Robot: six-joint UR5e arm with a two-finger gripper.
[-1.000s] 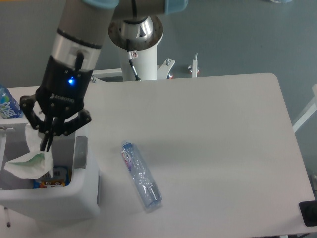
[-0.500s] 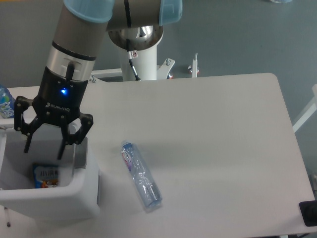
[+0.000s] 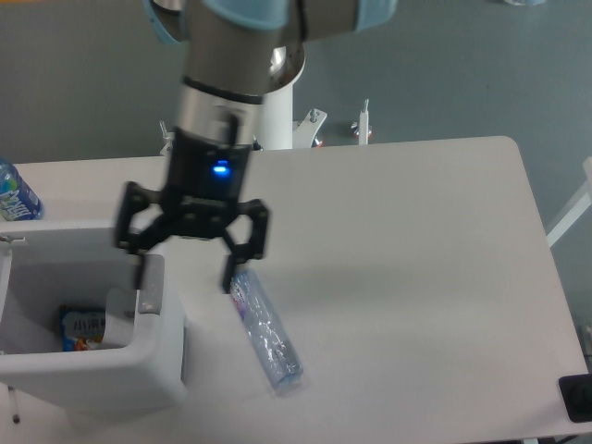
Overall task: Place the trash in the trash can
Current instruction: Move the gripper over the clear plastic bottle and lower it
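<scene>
A long clear crushed plastic bottle (image 3: 266,334) lies on the white table, slanting toward the front. My gripper (image 3: 182,273) hangs open and empty above the table, between the trash can's right wall and the bottle's upper end. One finger (image 3: 228,268) stands just over the bottle's top; the other is above the can's grey tab (image 3: 150,287). The white boxy trash can (image 3: 111,375) sits at the front left. Inside it lie a white piece of paper (image 3: 118,314) and a colourful wrapper (image 3: 81,327).
A bottle with a bright blue label (image 3: 16,196) stands at the far left edge behind the can. The arm's white base column (image 3: 274,116) rises behind the table. A dark object (image 3: 577,396) pokes in at the front right corner.
The gripper let go of the white piece of paper, which dropped into the can. It opened wide and then moved right, from above the can to over the bottle's upper end.
</scene>
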